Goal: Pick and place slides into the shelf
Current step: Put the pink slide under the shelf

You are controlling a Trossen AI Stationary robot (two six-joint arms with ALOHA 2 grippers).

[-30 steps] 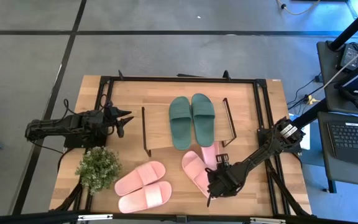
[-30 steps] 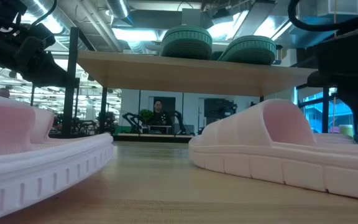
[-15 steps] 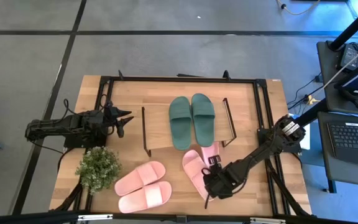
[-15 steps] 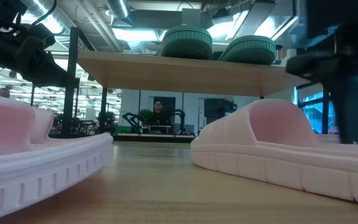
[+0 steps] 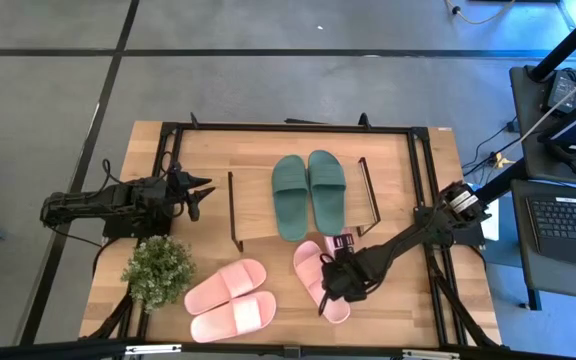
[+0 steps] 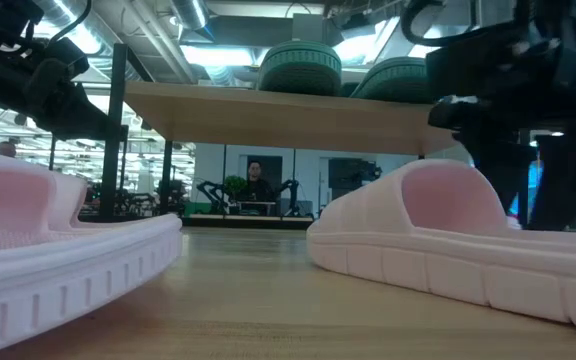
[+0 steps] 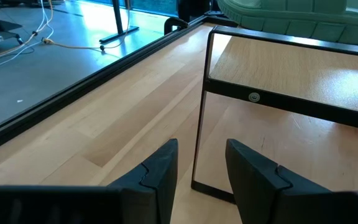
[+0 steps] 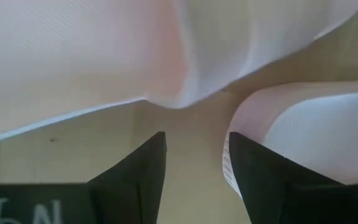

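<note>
- right gripper (image 5: 336,283) has shifted slightly over the pink pair (image 5: 320,280) in front of the shelf (image 5: 258,225), fingers spread, gripping nothing
- so a grab looks close
- green slides (image 5: 308,192) already on top
- left gripper (image 5: 196,192) parked, slightly parted, empty

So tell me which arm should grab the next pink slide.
The right. Its claw hangs open directly over the pink pair beside the shelf. The left claw waits open at the table's far left edge, well away from any slide.
</note>
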